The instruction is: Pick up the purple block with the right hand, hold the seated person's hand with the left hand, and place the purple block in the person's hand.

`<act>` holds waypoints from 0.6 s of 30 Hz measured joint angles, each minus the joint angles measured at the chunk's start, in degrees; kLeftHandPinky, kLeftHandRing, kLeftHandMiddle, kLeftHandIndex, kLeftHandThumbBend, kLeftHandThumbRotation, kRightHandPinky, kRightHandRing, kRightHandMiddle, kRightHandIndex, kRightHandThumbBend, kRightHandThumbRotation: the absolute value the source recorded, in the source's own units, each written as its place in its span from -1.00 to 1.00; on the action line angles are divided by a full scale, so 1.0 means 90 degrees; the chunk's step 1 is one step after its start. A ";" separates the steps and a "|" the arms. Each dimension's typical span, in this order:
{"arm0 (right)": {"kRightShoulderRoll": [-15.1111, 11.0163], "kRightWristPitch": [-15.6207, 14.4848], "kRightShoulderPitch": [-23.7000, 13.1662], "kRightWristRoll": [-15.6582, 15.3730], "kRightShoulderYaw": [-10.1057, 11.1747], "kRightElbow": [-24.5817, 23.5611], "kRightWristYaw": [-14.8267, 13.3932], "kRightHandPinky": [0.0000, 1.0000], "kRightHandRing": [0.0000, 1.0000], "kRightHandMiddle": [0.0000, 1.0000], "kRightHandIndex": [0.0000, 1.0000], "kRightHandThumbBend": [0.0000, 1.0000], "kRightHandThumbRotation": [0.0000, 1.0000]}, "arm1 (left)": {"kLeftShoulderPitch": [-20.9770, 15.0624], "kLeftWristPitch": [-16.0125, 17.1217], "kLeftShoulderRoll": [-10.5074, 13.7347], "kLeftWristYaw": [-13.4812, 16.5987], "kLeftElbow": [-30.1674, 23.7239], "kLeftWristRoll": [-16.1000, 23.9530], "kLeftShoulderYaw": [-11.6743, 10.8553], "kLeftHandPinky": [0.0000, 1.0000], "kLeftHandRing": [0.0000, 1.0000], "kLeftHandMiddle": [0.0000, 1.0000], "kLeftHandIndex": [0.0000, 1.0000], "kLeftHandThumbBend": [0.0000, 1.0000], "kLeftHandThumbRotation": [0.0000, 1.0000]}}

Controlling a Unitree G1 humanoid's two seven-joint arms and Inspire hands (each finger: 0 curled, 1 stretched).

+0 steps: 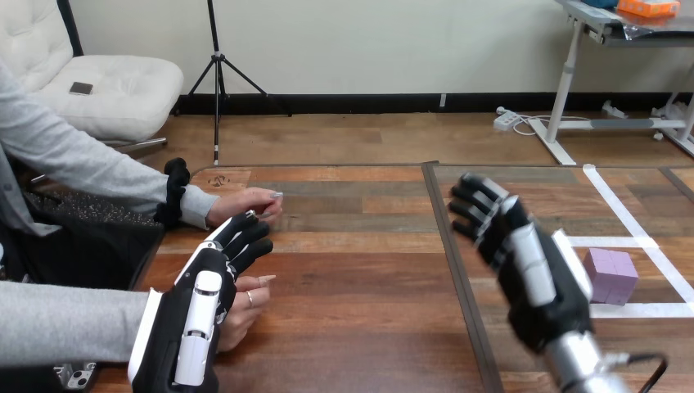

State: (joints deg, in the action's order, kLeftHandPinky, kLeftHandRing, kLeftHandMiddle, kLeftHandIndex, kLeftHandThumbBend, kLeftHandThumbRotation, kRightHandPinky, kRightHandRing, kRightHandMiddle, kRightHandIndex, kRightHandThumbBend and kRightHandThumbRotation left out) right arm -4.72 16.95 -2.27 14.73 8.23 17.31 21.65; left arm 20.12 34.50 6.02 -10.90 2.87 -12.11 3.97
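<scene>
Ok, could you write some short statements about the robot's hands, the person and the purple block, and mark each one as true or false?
1. The purple block rests on the table. True.
2. The robot's right hand holds the block. False: the hand is raised with nothing in it, to the left of the block and apart from it.
3. The robot's left hand is close beside the person's nearer hand. True.
4. Someone sits at the table's right side. False: the person is at the left side.
</scene>
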 measured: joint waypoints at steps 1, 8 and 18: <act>-0.0039 0.0015 -0.0069 -0.0001 0.0028 0.0069 -0.0003 0.74 0.77 0.73 0.69 0.41 0.68 | 0.0000 0.0000 0.0000 0.0000 0.0000 0.0000 0.0000 0.81 0.63 0.65 0.66 -0.46 1.00; -0.0321 0.0146 -0.0572 0.0000 0.0261 0.0583 -0.0064 0.70 0.75 0.73 0.68 0.39 0.70 | 0.0000 0.0000 -0.0001 0.0001 0.0000 0.0002 0.0002 0.81 0.62 0.64 0.65 -0.42 1.00; -0.0703 0.0414 -0.1206 -0.0013 0.0580 0.1283 -0.0210 0.70 0.74 0.72 0.68 0.30 0.74 | 0.0000 0.0001 -0.0006 0.0016 0.0000 0.0008 0.0005 0.81 0.61 0.64 0.64 -0.40 1.00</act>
State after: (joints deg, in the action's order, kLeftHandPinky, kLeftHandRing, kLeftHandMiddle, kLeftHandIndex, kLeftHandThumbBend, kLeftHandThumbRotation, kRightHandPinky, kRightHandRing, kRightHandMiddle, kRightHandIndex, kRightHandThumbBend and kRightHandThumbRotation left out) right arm -11.04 20.68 -13.12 14.61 13.44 28.86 19.76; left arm 20.12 34.50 5.97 -10.75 2.87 -12.04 4.01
